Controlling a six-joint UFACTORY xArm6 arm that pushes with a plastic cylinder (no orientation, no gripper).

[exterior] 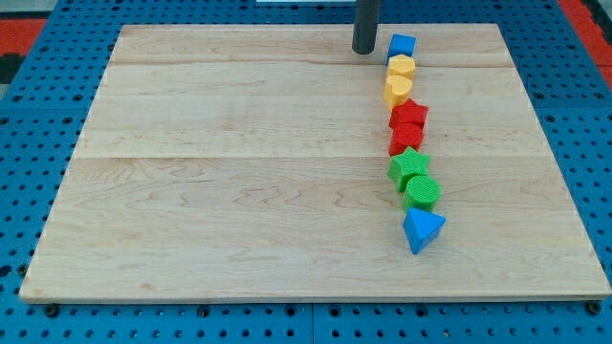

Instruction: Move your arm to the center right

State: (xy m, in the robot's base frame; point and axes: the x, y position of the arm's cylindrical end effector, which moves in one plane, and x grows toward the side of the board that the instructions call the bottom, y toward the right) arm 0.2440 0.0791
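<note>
Eight small coloured blocks run in a slightly curved line down the right half of a pale wooden board (239,191), which rests on a blue perforated surface (29,191). From the view's top to the view's bottom they are: a blue cube (402,45), a yellow hexagonal block (401,67), a second yellow block (398,89) whose shape is hard to make out, a red star-like block (408,115), a second red block (405,138), a green star (408,165), a green cylinder (422,191) and a blue wedge-shaped block (422,229). Neighbours in the line touch or nearly touch.

The arm ends in a straight dark rod that enters from the view's top edge. My tip (364,52) rests on the board near that top edge, just beside the blue cube on its left, with a narrow gap between them. The rod has no jaws, so it holds nothing and presses on no block.

The goal is the board's centre right: the bare wood to the right of the line, about level with the red blocks. Judged from this moment, the move is hardly begun. My tip sits at the top, left of the line, and must travel toward the view's bottom and right. The line of blocks lies between my tip and the goal, so a direct path would likely knock them.
</note>
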